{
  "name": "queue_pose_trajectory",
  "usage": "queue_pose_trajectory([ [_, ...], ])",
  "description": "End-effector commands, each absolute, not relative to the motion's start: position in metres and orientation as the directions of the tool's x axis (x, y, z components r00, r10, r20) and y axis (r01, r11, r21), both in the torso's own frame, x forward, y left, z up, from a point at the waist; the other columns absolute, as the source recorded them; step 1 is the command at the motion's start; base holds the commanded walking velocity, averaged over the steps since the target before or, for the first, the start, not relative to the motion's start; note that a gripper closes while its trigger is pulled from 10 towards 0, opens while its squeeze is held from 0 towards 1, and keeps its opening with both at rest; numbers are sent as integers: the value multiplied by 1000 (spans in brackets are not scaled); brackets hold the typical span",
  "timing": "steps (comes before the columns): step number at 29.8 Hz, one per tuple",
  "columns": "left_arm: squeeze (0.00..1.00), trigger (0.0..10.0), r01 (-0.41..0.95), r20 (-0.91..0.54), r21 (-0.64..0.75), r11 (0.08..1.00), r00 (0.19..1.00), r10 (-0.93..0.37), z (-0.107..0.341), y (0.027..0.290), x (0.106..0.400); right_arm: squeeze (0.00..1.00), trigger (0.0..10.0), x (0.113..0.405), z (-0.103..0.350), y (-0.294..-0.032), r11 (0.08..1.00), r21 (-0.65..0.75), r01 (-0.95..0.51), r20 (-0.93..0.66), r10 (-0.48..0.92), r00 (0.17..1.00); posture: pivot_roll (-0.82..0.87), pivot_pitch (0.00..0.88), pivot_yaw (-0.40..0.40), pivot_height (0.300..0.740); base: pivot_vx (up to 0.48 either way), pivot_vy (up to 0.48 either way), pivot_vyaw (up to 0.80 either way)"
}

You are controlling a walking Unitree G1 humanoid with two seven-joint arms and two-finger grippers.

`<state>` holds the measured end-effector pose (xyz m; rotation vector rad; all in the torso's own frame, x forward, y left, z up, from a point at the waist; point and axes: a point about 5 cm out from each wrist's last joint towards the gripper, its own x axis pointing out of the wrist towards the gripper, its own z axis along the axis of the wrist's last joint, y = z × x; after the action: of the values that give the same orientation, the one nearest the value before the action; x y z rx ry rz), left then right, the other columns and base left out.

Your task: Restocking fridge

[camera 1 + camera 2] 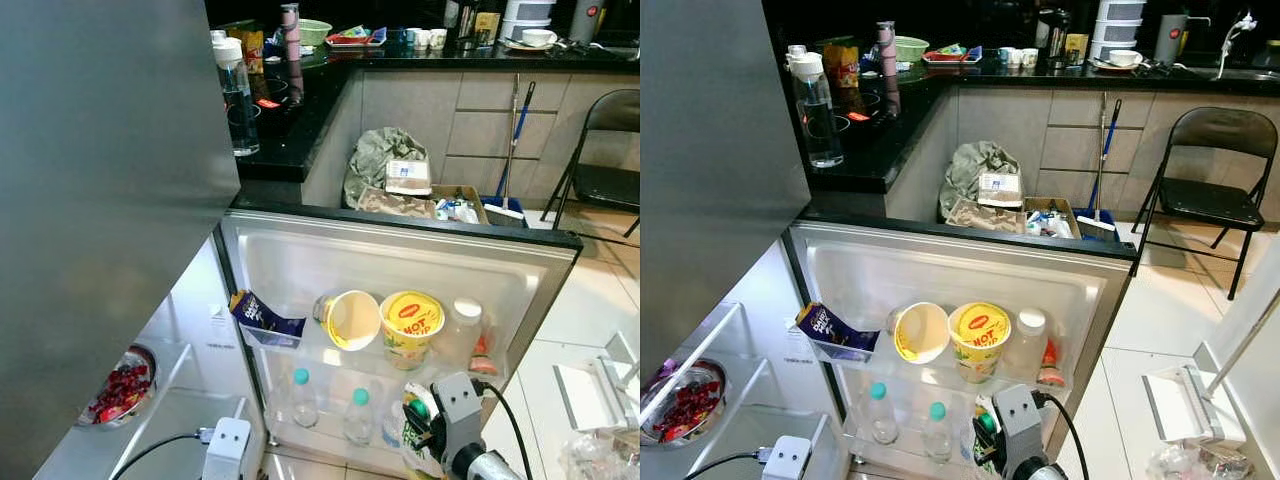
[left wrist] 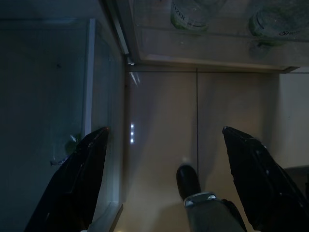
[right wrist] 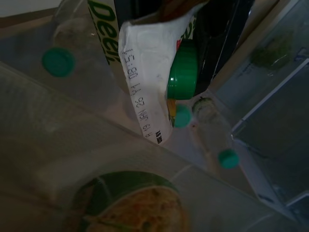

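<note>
An open fridge door (image 1: 300, 255) holds two noodle cups (image 1: 411, 322) on its upper shelf and teal-capped bottles (image 1: 303, 397) below. The right gripper (image 1: 428, 425) has its jaws clenched on a white carton with a green cap (image 3: 145, 72), held just above the bottles on the lower door shelf. The left gripper (image 2: 164, 159) hangs over the floor, jaws released, nothing between them.

The right gripper (image 1: 425, 425) sits at the lower right of the frame, its fingers closed on a carton (image 3: 145, 72). The left gripper (image 2: 164, 179) hangs low, its fingers (image 2: 72, 183) spread wide apart.
</note>
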<state>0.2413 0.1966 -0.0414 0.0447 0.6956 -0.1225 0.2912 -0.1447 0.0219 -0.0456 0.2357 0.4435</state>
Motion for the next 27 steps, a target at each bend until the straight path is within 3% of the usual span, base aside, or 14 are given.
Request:
queue_pose_trajectory([
  [1, 0, 10000, 135, -647, -1, 991, 755, -104, -42, 195, 241, 0, 10000, 295, 30, -142, 897, 2, -442, -193, 434, 880, -112, 105, 17, 701, 0, 0, 0],
  [27, 0, 10000, 173, -651, 8, 985, 749, -126, -41, 193, 243, 0, 10000, 295, 37, -136, 884, 4, -468, -160, 463, 872, -114, 119, 29, 686, 0, 0, 0],
])
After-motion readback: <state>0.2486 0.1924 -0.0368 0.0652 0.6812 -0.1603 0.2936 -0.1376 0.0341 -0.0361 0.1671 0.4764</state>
